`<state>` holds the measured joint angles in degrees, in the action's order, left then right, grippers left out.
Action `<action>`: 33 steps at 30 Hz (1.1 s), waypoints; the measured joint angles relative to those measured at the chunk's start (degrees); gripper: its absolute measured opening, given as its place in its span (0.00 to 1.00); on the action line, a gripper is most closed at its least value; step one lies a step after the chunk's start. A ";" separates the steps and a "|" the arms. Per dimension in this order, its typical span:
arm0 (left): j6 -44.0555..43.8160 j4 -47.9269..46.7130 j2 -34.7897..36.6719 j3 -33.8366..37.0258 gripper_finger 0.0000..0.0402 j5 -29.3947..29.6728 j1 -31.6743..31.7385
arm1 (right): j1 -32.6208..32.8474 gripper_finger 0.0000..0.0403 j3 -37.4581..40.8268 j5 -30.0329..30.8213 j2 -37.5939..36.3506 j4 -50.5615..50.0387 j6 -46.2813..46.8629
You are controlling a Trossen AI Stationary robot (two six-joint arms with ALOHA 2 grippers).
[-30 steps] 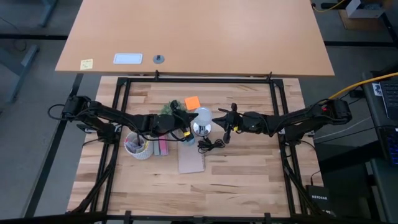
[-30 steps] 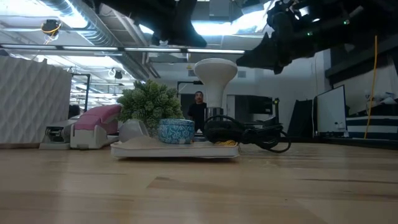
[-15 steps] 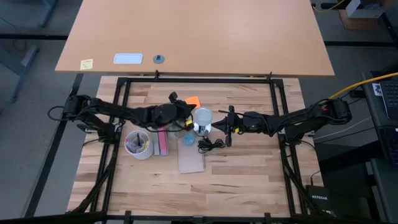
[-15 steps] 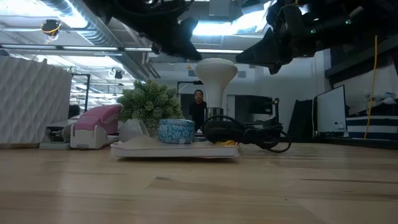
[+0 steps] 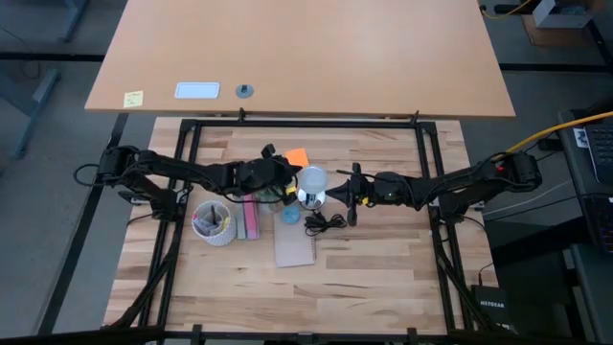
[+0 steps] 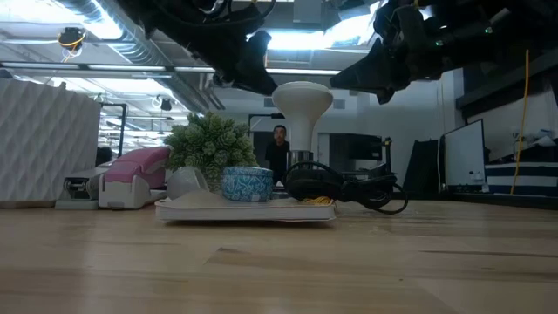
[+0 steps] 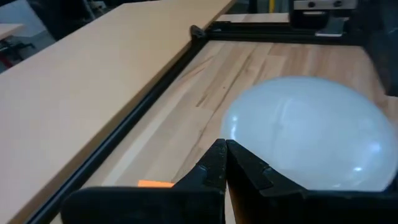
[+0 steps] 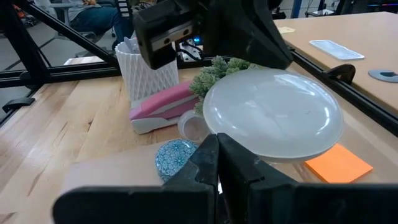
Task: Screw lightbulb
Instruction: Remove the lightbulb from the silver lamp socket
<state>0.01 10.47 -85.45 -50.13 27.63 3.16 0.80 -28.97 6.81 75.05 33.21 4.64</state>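
Since a second ago the left gripper (image 5: 287, 183) has moved slightly toward the table's (image 5: 383, 287) far edge and still hangs just left of the lightbulb (image 5: 311, 179), fingers pressed shut on nothing. Opposite it, the right gripper (image 5: 350, 192) has barely shifted; it sits just right of the lightbulb, its fingers also closed and empty. Neither grips the lightbulb, which stands upright with its globe on top over a shiny socket (image 6: 301, 158), near the table's middle. A black cord (image 6: 349, 189) coils beside the socket. Left of that lie a small blue bowl (image 6: 247, 183), a green plant (image 6: 209, 144), a pink stapler (image 6: 135, 177) and a white cup (image 5: 213, 224). An orange note (image 5: 296, 156) lies behind the lightbulb.
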 joint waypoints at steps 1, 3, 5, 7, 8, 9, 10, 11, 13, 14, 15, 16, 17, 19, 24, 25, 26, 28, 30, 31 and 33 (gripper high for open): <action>-0.01 0.03 0.02 0.00 0.00 -0.57 0.00 | 0.00 0.03 0.00 0.00 0.00 0.00 0.00; -0.01 0.02 0.00 0.00 0.00 -0.74 -0.09 | 0.00 0.03 0.00 0.00 0.02 0.00 0.00; -0.02 0.03 0.02 0.00 0.00 -0.78 -0.09 | 0.00 0.03 0.00 0.00 0.02 0.02 0.00; -0.02 0.03 0.00 0.00 0.00 -0.78 -0.09 | 0.00 0.03 0.00 0.00 0.02 0.02 -0.01; -0.02 0.03 0.01 0.00 0.00 -0.80 -0.09 | 0.00 0.03 0.00 0.00 0.02 0.02 -0.01; -0.04 0.03 0.00 0.00 0.00 -0.80 -0.09 | 0.00 0.03 0.00 0.00 0.02 0.00 -0.02; -0.05 0.03 0.00 0.00 0.00 -0.82 -0.09 | 0.00 0.03 0.00 0.00 0.03 -0.01 -0.02; -0.19 0.03 0.01 0.00 0.00 -0.82 -0.09 | 0.00 0.03 0.00 0.00 0.04 -0.02 -0.02; -0.76 0.02 0.00 0.00 0.00 -0.83 -0.09 | 0.00 0.03 0.00 0.00 0.04 -0.02 -0.02; -1.09 0.01 0.02 0.00 0.00 -0.85 -0.09 | 0.00 0.03 0.00 0.00 0.04 -0.02 -0.02; -1.25 0.03 0.00 0.00 0.00 -0.85 -0.11 | -0.02 0.03 0.00 0.01 0.04 -0.04 -0.02; -1.38 0.03 0.02 0.00 0.00 -0.85 -0.11 | -0.02 0.03 0.00 0.06 0.04 -0.04 -0.02; -1.40 0.01 0.01 0.00 0.00 -0.85 -0.11 | -0.02 0.03 0.00 0.08 0.04 -0.04 -0.02; -1.48 0.01 0.00 0.00 0.00 -0.87 -0.11 | -0.02 0.03 0.00 0.09 0.04 -0.07 -0.02; -1.53 0.01 0.02 0.00 0.00 -0.85 -0.11 | -0.02 0.03 0.00 0.20 0.04 -0.28 -0.04; -1.53 0.01 0.00 0.00 0.00 -0.85 -0.11 | -0.02 0.03 0.00 0.73 0.04 -0.28 -0.04; -1.53 0.01 0.00 0.00 0.00 -0.85 -0.19 | -0.02 0.03 0.00 1.54 0.07 -0.31 -0.04; -1.73 0.01 0.01 0.00 0.00 -0.85 -0.47 | -0.03 0.03 0.00 3.48 0.07 -0.33 -0.06; -1.71 0.02 0.02 0.00 0.00 -0.77 -1.03 | -0.08 0.03 0.00 5.12 0.07 -0.35 -0.09; -1.61 -0.04 0.02 0.00 0.00 -0.51 -1.36 | -0.09 0.03 0.00 5.79 0.09 -0.38 -0.09; -1.60 -0.08 0.07 0.00 0.00 -0.27 -2.00 | -0.04 0.03 0.00 6.98 0.22 -0.38 -0.46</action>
<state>-1.58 10.39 -85.38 -50.13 27.36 1.16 0.76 -28.97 13.79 75.26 32.83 4.18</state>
